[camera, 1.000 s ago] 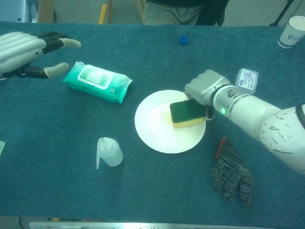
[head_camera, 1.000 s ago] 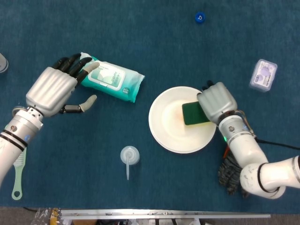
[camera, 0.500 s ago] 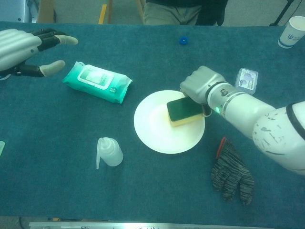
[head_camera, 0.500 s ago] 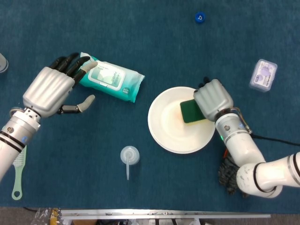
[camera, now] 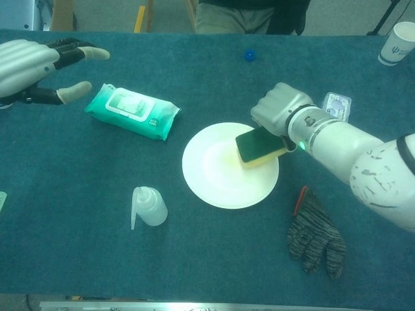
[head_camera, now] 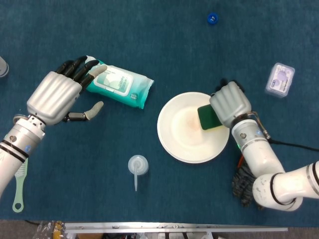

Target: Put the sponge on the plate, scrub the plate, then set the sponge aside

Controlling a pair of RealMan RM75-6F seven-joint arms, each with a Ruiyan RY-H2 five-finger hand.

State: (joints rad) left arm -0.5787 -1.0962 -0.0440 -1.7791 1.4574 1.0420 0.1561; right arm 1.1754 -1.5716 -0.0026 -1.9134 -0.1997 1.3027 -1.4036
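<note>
Glossy white plate (head_camera: 182, 142); matt, rough green-topped sponge (camera: 259, 144); shiny plastic wipes pack (head_camera: 118, 87); knitted glove (camera: 316, 234); blue cloth table (head_camera: 164, 45).

Table covered in dark teal-blue cloth (head_camera: 164, 45), with scattered items lying on it.
On the cloth: a round white plate (head_camera: 182, 134), a teal wet-wipes pack (head_camera: 118, 87), a small clear squeeze bottle (head_camera: 137, 166), a dark knitted glove (camera: 316, 234), a blue bottle cap (head_camera: 213, 19), a small clear plastic box (head_camera: 279, 79), a pale green brush (head_camera: 19, 186) and a white paper cup (camera: 396, 43).
</note>
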